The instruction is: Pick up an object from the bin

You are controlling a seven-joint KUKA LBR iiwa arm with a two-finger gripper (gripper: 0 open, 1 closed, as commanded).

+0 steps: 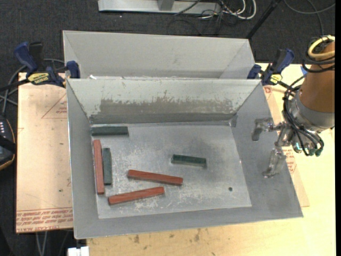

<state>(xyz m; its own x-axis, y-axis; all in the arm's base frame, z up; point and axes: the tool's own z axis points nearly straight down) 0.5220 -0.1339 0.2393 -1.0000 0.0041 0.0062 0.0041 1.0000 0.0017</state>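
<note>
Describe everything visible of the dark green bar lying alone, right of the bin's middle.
The dark green bar is a short, straight, flat-sided stick, matt, material unclear. It lies flat on the bin floor, tilted slightly down to the right, touching nothing else; the nearest red bar lies apart, lower left.

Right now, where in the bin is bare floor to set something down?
Bare: the floor between the lone green bar and the right wall; also along the back wall. Crowded: the left side, red bars and green bars.

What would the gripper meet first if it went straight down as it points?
Probably the bin's bare right wall, which slopes under the gripper; the nearest dark green bar lies further left. Depth is unclear.
</note>
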